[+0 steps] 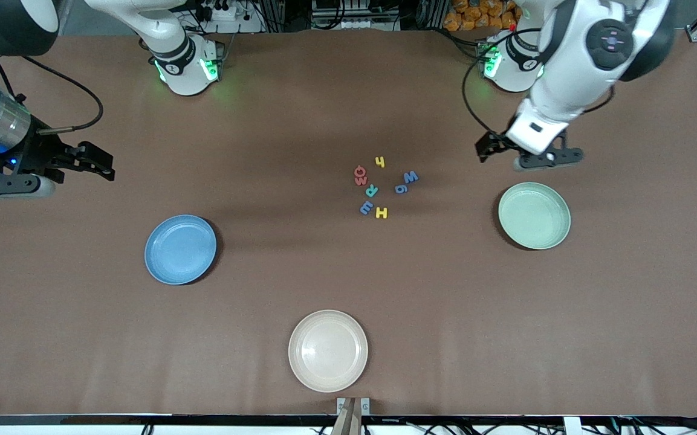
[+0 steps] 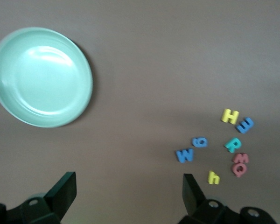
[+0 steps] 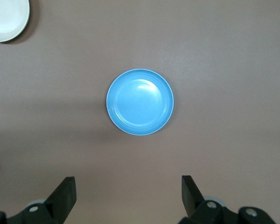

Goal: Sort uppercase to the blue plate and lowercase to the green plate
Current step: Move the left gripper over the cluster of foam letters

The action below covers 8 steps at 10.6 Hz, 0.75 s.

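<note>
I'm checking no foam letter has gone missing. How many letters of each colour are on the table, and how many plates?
Yellow letters: 2 (h, H)
Red letters: 2 (O, w)
Blue letters: 3 (W, g, e)
Teal letters: 1 (R)
Plates: 3 (blue plate, green plate, beige plate)
Total: 11

Eight small foam letters are clustered mid-desk: teal R (image 1: 372, 191), yellow H (image 1: 381, 212), red O (image 1: 359, 170), blue W (image 1: 410, 177), yellow h (image 1: 379, 161), blue g (image 1: 401, 189), blue e-like piece (image 1: 366, 208) and red w (image 1: 360, 179). The blue plate (image 1: 180, 249) is set toward the right arm's end, the green plate (image 1: 534, 215) toward the left arm's; both are seen empty.
</note>
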Each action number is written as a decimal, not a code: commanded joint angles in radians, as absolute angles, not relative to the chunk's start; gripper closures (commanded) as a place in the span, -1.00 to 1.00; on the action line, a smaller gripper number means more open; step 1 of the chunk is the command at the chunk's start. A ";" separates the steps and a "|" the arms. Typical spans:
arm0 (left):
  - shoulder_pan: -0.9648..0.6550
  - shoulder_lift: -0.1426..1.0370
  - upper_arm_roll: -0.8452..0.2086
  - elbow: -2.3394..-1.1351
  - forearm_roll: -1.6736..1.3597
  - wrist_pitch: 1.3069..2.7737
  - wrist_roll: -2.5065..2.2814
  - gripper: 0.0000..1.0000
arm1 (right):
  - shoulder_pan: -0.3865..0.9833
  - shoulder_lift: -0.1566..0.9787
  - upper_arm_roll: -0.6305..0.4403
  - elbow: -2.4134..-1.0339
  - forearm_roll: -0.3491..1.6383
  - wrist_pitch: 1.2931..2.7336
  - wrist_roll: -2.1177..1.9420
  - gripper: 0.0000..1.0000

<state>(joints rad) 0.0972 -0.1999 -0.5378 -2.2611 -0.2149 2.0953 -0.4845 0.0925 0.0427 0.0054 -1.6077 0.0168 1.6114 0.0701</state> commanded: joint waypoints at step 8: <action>0.095 -0.016 -0.922 -2.450 -0.293 2.547 -0.750 -1.00 | 0.089 0.075 0.003 -1.626 0.020 1.637 0.087 -1.00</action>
